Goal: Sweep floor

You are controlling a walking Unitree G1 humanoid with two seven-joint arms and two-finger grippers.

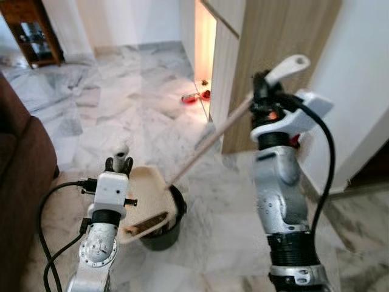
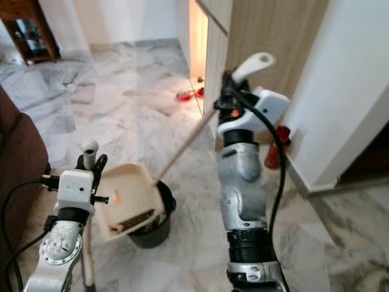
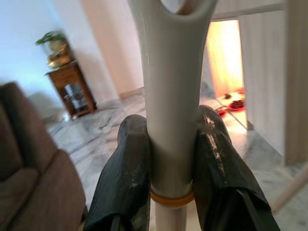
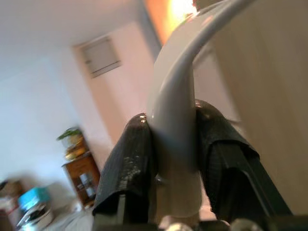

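The floor point(image 1: 121, 115) is grey-veined white marble. A cream dustpan point(image 1: 146, 204) tips over a black bucket point(image 1: 164, 234), its handle point(image 3: 171, 96) pale grey. Far left stands a brown wooden cabinet point(image 1: 33, 30); the near-left sofa point(image 1: 21, 158) is dark brown. Red items point(image 1: 196, 96) lie by the tan wood panel point(image 1: 273, 36).

no readable text, no labels, no brand marks, no numbers anywhere
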